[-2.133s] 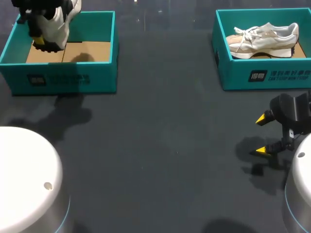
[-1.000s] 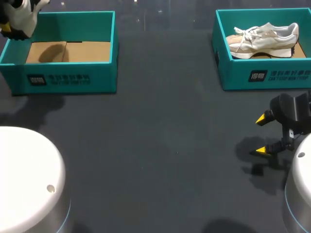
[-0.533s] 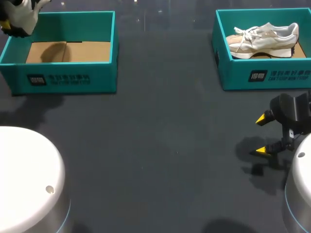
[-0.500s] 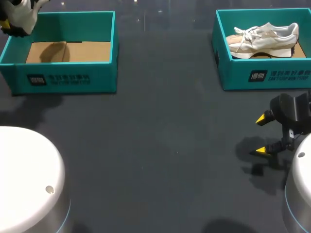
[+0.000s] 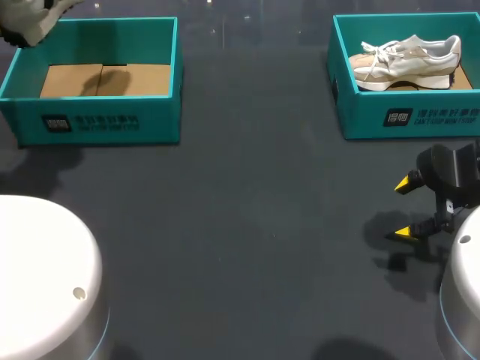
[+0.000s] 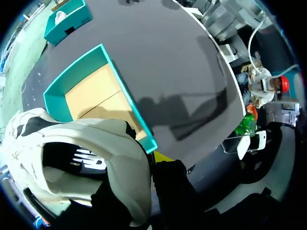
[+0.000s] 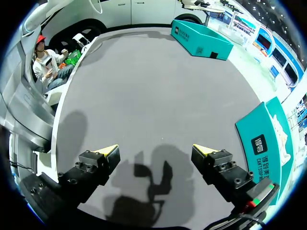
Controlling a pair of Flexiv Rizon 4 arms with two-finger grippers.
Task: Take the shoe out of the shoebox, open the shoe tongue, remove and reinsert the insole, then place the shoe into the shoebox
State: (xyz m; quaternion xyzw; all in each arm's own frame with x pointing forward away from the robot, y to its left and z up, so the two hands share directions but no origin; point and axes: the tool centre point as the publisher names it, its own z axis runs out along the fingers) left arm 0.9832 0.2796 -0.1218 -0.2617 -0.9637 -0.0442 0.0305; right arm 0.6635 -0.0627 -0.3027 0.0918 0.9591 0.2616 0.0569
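Nearest, well apart from the empty shoebox (image 5: 97, 127), the right gripper (image 5: 405, 208) hangs low with its fingers spread and nothing between them, apparently parked out of the way. Over that shoebox's far left corner the left gripper (image 6: 152, 163) is clamped on the shoe (image 5: 30, 19), held above the walls, likely for carrying out. Well apart, level with it, a second shoebox (image 5: 390, 112) holds another shoe (image 5: 409, 61).

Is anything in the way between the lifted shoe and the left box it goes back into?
Nothing visible. The shoe is held up near the left box, whose cardboard floor is bare.
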